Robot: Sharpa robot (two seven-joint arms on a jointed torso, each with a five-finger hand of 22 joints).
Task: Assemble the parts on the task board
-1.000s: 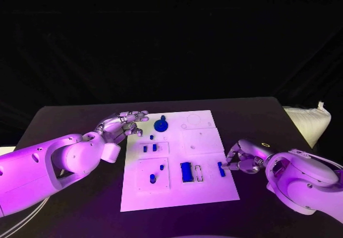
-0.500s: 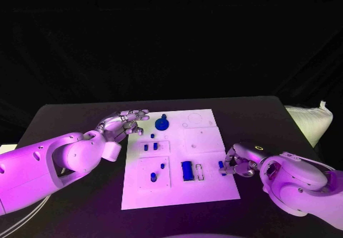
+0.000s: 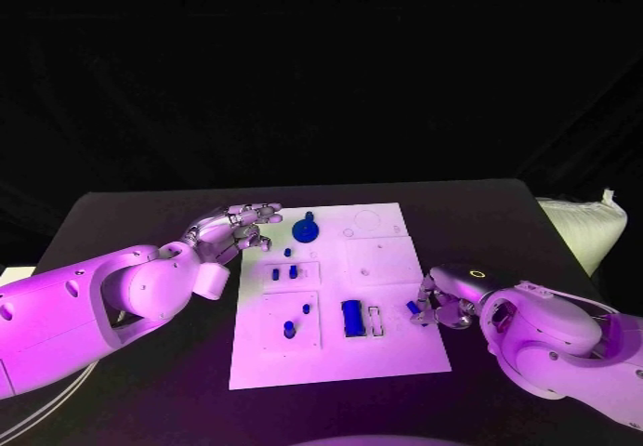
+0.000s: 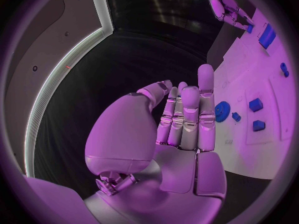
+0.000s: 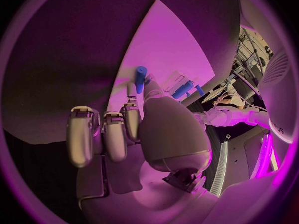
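Right hand (image 3: 445,307), silver and jointed, hovering at the right edge of the task board (image 3: 382,358), pinching a small blue peg (image 5: 140,78) at its fingertips, remaining fingers (image 5: 81,137) curling in side by side. Peg looking like a short smooth cylinder, standing up out of the pinch, the white plate lying flat below it.

Left hand (image 3: 239,229) hanging at the far left corner of the board, holding nothing, fingers (image 4: 190,115) lying straight and close together, thumb standing a little apart.

Task board lying in the middle of the black matte counter (image 3: 134,214): a smooth white rectangular plate divided into shallow square panels. Round blue gear-like part (image 3: 306,229) sitting at the far end, just beside the left hand. Two small blue blocks (image 3: 284,273) standing side by side in a left panel. Two small blue pieces (image 3: 295,321) resting in the near left panel. Long blue rectangular block (image 3: 351,318) lying near the middle, an empty narrow slot (image 3: 373,320) just to its right. Faint round outline (image 3: 364,221) showing at the far right of the plate.
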